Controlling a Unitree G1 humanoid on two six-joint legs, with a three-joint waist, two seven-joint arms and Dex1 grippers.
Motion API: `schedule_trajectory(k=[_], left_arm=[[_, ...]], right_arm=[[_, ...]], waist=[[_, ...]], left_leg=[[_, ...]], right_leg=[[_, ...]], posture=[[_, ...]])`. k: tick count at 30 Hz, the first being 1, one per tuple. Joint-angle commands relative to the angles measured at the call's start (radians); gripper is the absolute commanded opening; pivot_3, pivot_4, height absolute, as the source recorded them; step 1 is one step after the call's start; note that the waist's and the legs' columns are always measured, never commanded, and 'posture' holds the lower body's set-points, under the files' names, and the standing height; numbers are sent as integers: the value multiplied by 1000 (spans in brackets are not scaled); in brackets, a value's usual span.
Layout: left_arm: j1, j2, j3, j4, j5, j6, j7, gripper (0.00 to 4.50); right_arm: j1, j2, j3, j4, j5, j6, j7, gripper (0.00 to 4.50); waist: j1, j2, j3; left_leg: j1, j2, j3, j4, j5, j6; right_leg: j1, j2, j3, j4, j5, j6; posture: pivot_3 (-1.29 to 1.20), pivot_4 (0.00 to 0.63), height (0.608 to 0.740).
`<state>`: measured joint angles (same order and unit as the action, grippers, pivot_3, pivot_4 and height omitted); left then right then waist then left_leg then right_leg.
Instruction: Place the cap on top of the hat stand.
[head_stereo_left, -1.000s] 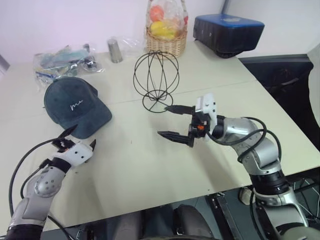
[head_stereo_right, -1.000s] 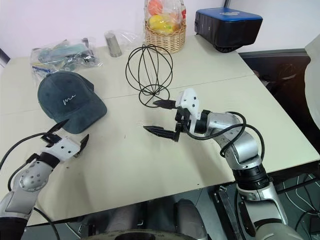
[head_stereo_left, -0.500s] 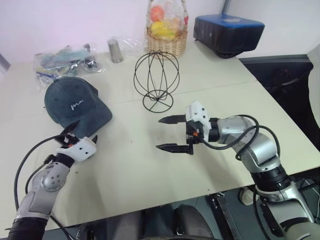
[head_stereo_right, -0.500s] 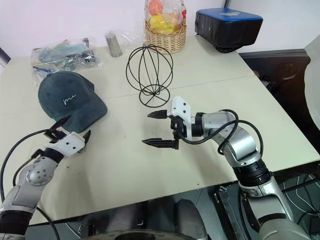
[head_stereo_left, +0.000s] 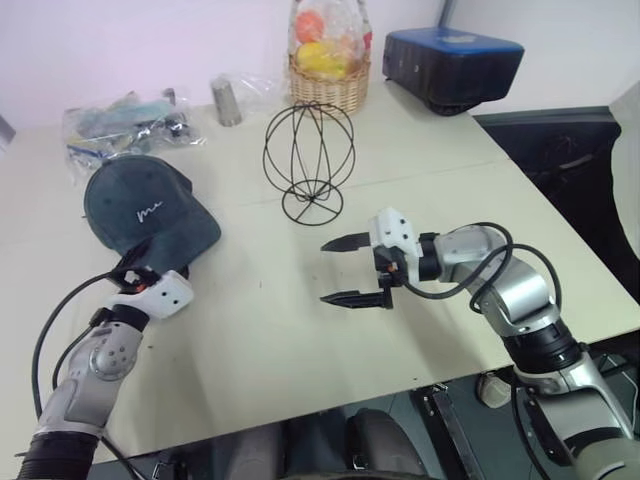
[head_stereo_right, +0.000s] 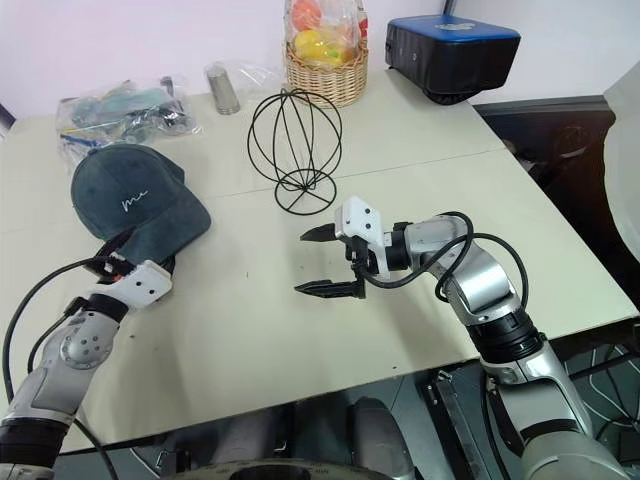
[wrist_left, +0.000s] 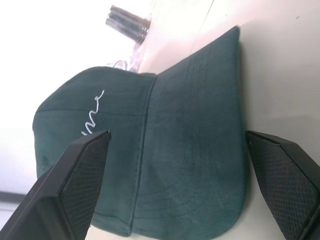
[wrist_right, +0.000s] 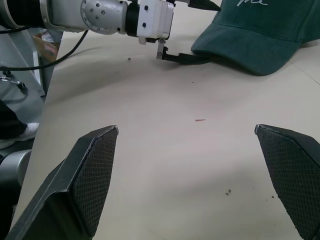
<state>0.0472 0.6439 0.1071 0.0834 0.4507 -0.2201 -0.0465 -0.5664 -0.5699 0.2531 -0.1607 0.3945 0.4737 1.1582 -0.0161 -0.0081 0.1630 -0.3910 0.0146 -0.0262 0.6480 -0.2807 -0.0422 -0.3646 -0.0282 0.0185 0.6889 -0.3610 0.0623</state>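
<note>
Cream desk against pale wall; woven wicker basket held bagged fruit. Both jaws wide open, empty.

Cap crown's far side hidden

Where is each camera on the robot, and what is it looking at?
Eye views: on the head, looking down over the table at the cap, stand, both arms.
Left wrist: on the left arm, facing the cap's brim; own two fingers spread wide.
Right wrist: on the right arm, looking across the table at the left hand and the cap; own fingers open.
All views share the cap.
</note>
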Motion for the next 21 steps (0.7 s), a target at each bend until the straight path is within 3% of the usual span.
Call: schedule_trajectory(k=[1, 11, 14, 18, 21], left_arm=[[29, 10, 27, 10, 13, 44, 15, 4500], [45, 24, 32, 10, 13, 65, 44, 4500], [46, 25, 30, 10, 10, 66, 48, 3610], [47, 23, 29, 10, 7, 67, 57, 1639], [58, 22, 33, 3, 9, 65, 64, 1639]], right_arm=[[-18, 7, -14, -9, 2, -22, 3, 4479], [-19, 23, -22, -2, -3, -32, -12, 4479], [-19, 24, -24, 0, -4, -36, -16, 4500], [-19, 25, -26, 3, -4, -40, -20, 4500], [-18, 26, -28, 3, -4, -42, -22, 4500]], waist=[[-1, 0, 0], [-3, 0, 0], [-4, 0, 0], [0, 0, 0], [0, 0, 0]], left_leg=[[0, 0, 0, 0, 0, 0], [0, 0, 0, 0, 0, 0], [0, 0, 0, -1, 0, 0], [-1, 0, 0, -1, 0, 0], [-1, 0, 0, 0, 0, 0]], right_leg=[[0, 0, 0, 0, 0, 0], [0, 0, 0, 0, 0, 0], [-1, 0, 0, 0, 0, 0], [-1, 0, 0, 0, 0, 0], [-1, -1, 0, 0, 0, 0]], posture=[[0, 150, 740], [0, 150, 740], [0, 150, 740], [0, 150, 740], [0, 150, 740]])
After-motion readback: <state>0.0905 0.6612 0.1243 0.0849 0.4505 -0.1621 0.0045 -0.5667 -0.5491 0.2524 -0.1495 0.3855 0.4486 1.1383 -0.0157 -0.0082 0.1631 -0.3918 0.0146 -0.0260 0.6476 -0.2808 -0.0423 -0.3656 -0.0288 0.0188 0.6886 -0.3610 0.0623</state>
